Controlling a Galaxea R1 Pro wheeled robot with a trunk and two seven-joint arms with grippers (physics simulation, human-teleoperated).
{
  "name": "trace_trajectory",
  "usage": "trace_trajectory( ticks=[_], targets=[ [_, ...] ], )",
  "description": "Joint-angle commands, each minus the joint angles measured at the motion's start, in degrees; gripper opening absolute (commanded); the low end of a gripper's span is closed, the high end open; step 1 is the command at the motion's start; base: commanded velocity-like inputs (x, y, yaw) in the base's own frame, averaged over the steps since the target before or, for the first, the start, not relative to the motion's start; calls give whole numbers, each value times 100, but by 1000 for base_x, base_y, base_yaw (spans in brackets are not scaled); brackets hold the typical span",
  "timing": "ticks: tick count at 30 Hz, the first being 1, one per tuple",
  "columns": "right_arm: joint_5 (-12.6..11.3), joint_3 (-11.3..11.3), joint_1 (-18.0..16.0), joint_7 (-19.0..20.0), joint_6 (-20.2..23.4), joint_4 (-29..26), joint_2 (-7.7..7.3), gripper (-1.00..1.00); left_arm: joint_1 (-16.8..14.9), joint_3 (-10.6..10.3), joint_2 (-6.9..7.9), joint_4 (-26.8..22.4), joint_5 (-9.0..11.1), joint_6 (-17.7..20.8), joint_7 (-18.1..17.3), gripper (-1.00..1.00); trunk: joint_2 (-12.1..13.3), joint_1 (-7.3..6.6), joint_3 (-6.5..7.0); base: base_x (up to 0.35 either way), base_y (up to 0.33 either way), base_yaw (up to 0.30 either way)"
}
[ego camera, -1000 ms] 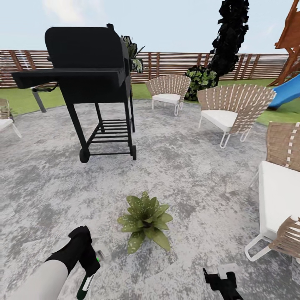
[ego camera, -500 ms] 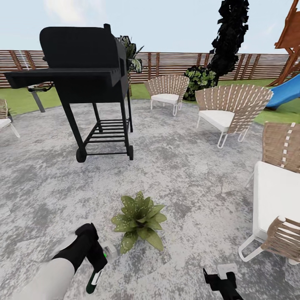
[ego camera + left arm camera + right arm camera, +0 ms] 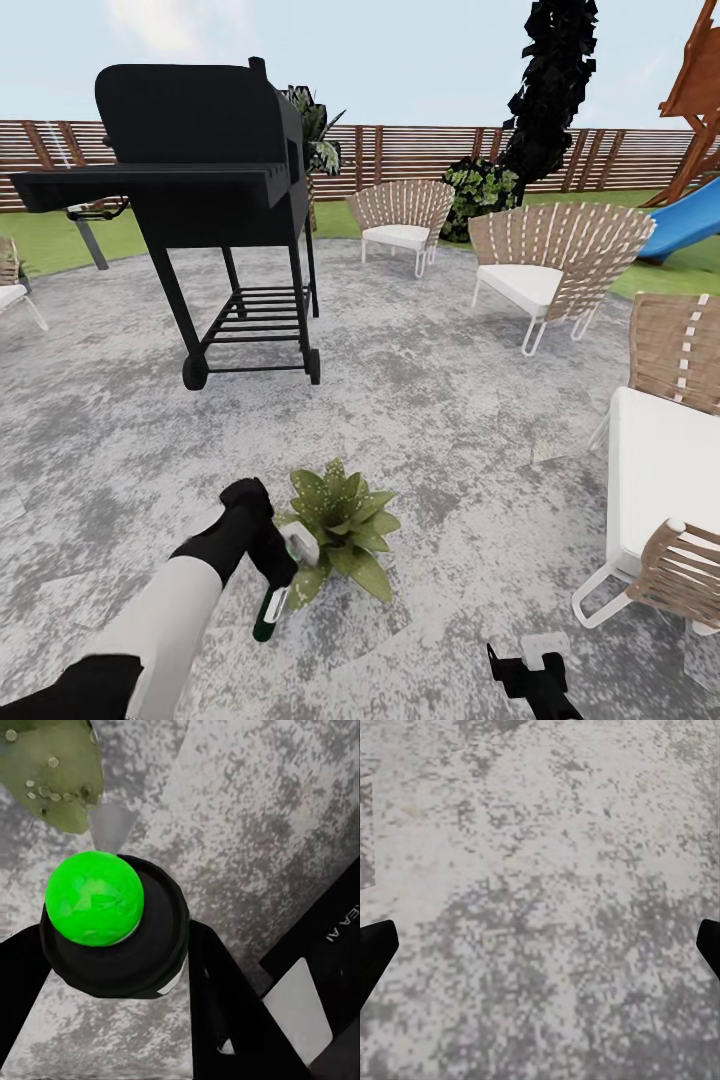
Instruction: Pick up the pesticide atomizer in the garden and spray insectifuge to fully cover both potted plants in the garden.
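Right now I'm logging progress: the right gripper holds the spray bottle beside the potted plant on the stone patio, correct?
Wrong arm. The left gripper holds the spray bottle beside the potted plant on the stone patio, as the head view shows.

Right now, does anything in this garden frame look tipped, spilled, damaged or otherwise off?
Nothing stands out. The grill and wicker chairs stand upright, the potted plant looks intact, and the left gripper holds the pesticide atomizer beside it.

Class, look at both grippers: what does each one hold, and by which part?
The left gripper holds the pesticide atomizer, its fingers clamping the dark body just below the green tip. The right gripper is open, holding nothing.
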Motion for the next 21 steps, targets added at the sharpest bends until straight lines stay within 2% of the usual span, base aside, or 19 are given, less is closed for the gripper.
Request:
trace_trajectory(
  ticks=[1, 4, 6, 9, 12, 16, 21],
  targets=[
    [60, -42, -4, -13, -20, 6, 1, 100, -60, 12, -6, -12, -111, 61, -217, -100, -2, -1, -5, 0, 0, 0],
    [60, -42, -4, -13, -20, 6, 1, 100, -240, 8, -7, -7, -157, 61, -541, -100, -2, -1, -5, 0, 0, 0],
    [60, -42, -4, -13, -20, 6, 1, 100, -304, -1, -11, -6, -273, 61, -681, -100, -2, -1, -5, 0, 0, 0],
    [60, -42, -4, -12, -20, 6, 1, 100, -402, -105, -24, -6, -549, 61, -870, -100, -2, -1, -5, 0, 0, 0],
    [60, -42, -4, -6, -20, 6, 1, 100, -450, -211, -18, -6, -804, 61, -1245, -100, -2, -1, -5, 0, 0, 0],
    [60, -42, -4, -5, -20, 8, 1, 100, -456, -224, -17, -7, -1054, 61, -1369, -100, -2, -1, -4, 0, 0, -28],
    [67, -42, -4, -4, -20, 12, 1, 100, -458, -225, -16, -14, -1100, 61, -1390, -100, -2, -1, 9, 0, 0, -202]
  ],
)
